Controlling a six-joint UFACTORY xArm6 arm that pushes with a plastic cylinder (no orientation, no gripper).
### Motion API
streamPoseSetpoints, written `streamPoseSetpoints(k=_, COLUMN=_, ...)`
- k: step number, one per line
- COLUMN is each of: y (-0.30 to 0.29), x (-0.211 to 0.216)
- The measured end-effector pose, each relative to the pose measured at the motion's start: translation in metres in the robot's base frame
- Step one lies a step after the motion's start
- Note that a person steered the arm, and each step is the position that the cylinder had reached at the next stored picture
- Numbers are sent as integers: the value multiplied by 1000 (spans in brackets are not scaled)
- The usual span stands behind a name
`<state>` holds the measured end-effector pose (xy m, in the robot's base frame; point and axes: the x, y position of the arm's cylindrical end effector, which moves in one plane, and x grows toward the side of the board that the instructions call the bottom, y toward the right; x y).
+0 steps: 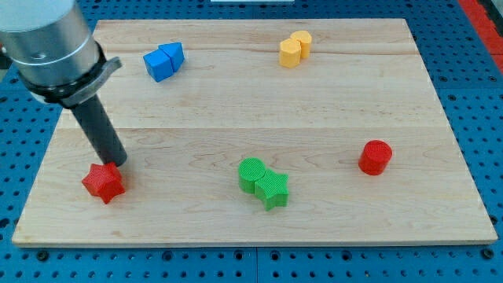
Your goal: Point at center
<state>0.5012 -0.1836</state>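
My tip [118,163] touches the wooden board [259,118] at the view's lower left, right beside the upper right of a red star block [104,182]. The dark rod rises up and left to the grey arm [49,39]. Near the board's lower middle sit a green cylinder [251,174] and a green star block [272,189], touching each other. A red cylinder [376,157] stands at the right. Two blue blocks [163,61] sit together at the upper left. A yellow hexagon block and a yellow heart block sit together at the top, right of middle.
The board lies on a blue perforated table [479,94]. A red strip [483,16] shows at the view's top right corner.
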Motion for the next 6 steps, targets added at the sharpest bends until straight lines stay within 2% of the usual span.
streamPoseSetpoints(k=2, y=20, x=18)
streamPoseSetpoints(k=3, y=3, x=30)
streamPoseSetpoints(k=4, y=25, x=32)
streamPoseSetpoints(k=5, y=76, x=9)
streamPoseSetpoints(k=6, y=111, x=-36)
